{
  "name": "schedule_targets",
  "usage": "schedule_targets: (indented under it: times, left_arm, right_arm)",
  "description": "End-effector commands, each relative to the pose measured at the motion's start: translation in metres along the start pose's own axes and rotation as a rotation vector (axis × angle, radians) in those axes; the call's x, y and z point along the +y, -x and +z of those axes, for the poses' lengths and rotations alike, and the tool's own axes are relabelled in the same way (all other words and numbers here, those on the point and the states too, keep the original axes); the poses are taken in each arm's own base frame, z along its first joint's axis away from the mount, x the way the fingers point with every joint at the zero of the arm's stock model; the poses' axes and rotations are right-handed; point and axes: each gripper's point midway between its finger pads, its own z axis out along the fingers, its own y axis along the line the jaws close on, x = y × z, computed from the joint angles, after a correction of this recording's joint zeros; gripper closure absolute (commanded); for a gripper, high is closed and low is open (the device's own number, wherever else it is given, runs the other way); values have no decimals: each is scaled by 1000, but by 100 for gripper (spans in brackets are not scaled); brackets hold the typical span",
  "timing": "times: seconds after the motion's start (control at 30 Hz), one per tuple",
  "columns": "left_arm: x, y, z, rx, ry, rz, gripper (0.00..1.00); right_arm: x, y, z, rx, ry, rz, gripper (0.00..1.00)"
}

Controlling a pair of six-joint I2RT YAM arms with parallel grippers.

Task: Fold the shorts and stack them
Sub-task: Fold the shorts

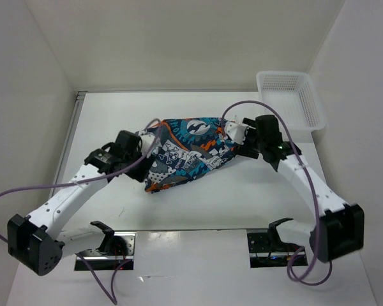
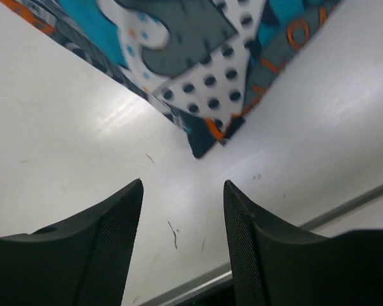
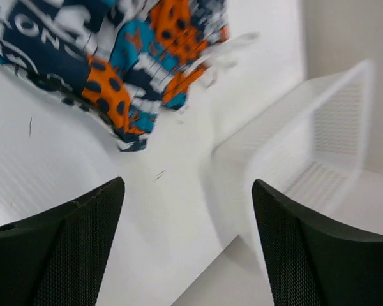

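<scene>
Left pincer (image 2: 182, 186) part open; right pincer (image 3: 188, 186) spread wide.

A robotics lab test cell: a white table (image 1: 210, 204) boxed in by plain white wall panels (image 1: 179, 44)

White mesh basket (image 1: 287, 95) on table (image 1: 230, 197), far right

Lettering in shorts (image 3: 115, 76) print: fragments only, "LO" legible.
</scene>
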Motion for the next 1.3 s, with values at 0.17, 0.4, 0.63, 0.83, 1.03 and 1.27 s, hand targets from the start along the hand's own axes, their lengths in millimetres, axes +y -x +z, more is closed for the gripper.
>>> schedule_targets:
  times: [0.17,0.4,0.63,0.83,1.03,1.27]
  left_arm:
    - [111,113,21,-241,20,-270,39]
    - [147,148,78,-256,4,-291,38]
    - [168,150,125,-209,18,-311,32]
    - [173,117,169,-95,40,-339,25]
    - [162,120,178,-100,-33,-339,29]
    - [173,120,173,-98,11,-347,95]
  right_arm:
    - [-21,84,-28,-326,18,137,19]
    - [7,77,62,-192,147,418,47]
    - [37,53,94,-86,203,465,75]
    - [62,23,118,41,218,476,75]
    - [69,15,136,84,218,497,75]
    - [67,10,141,102,203,485,75]
